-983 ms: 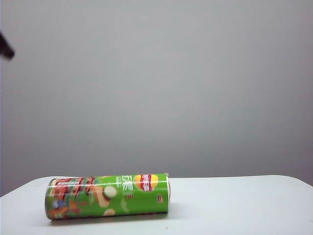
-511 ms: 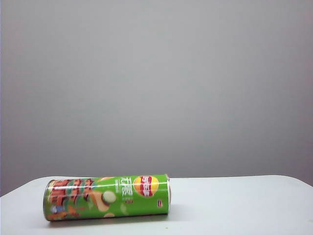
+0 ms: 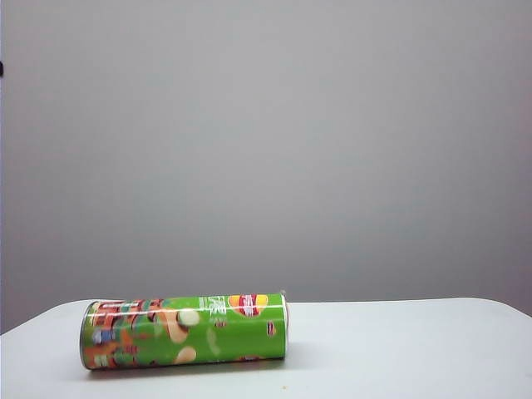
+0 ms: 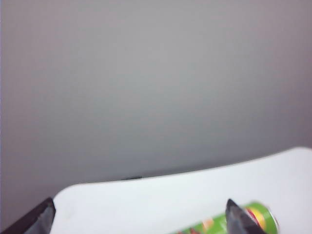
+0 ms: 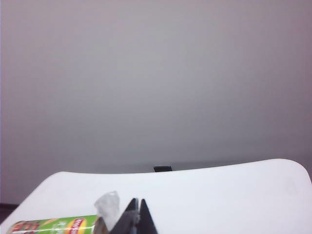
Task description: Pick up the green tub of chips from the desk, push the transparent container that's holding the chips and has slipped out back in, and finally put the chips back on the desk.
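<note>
The green tub of chips [image 3: 183, 332] lies on its side at the front left of the white desk [image 3: 399, 349], metal-rimmed end to the left. A bit of the transparent container [image 5: 108, 205] shows as a pale clear flap at the tub's [image 5: 53, 226] mouth. The chips themselves are hidden. My right gripper [image 5: 138, 214] is shut with nothing seen between its fingers, well above that flap. My left gripper [image 4: 141, 217] is open wide above the desk [image 4: 161, 200], one fingertip [image 4: 238, 220] in front of the tub [image 4: 261, 219]. Neither gripper shows in the exterior view.
A plain grey wall stands behind the desk. A small dark object [image 5: 163, 168] sits at the desk's far edge, also seen as a dark object [image 4: 130, 178] in the left wrist view. The desk's rounded corners [image 5: 292, 168] mark its limits.
The tub has rocked a little, its logo turning upward. The dark blurred arm part at the upper left edge of the exterior view has almost gone.
</note>
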